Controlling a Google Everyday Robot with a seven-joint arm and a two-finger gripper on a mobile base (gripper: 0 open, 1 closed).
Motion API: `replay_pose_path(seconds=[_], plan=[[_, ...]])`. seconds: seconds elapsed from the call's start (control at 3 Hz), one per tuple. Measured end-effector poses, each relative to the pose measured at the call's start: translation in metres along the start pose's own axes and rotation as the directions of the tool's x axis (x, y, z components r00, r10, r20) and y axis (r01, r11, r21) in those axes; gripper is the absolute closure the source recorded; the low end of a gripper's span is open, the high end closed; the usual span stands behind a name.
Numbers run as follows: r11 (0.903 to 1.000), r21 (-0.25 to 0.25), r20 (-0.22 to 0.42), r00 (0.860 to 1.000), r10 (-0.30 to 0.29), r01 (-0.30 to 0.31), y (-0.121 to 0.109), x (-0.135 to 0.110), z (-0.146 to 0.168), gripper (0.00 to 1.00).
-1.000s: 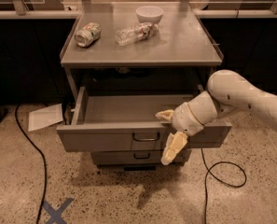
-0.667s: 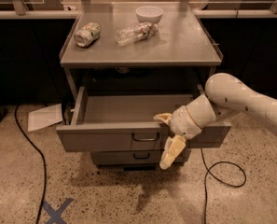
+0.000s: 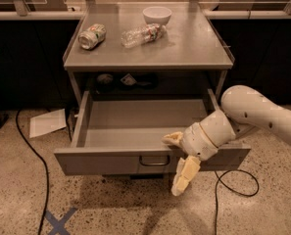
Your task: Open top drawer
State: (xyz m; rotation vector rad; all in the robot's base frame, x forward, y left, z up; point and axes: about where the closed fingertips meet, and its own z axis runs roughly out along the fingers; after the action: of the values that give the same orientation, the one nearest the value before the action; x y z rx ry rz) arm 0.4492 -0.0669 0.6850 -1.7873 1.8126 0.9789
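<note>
**Top drawer: pull apparently near its end.**
Drawer [image 3: 110,161] stands well out toward the near side. Gripper [image 3: 174,164] is just right of the handle [image 3: 154,160], fingers spread wide astride the front panel, clamping nothing. Next, probably: withdraw clear.

Crushed can [image 3: 92,36], plastic bottle [image 3: 142,34], white bowl [image 3: 157,15], sheet of paper [image 3: 48,123]
</note>
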Motion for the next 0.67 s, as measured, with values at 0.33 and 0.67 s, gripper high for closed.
replay_pose_path(seconds=[0.33, 0.67], plan=[[1.0000, 0.000, 0.000, 1.000, 0.000, 0.000, 0.000, 0.000, 0.000, 0.00], [0.9993, -0.036, 0.009, 1.000, 0.011, -0.010, 0.014, 0.004, 0.010, 0.00]])
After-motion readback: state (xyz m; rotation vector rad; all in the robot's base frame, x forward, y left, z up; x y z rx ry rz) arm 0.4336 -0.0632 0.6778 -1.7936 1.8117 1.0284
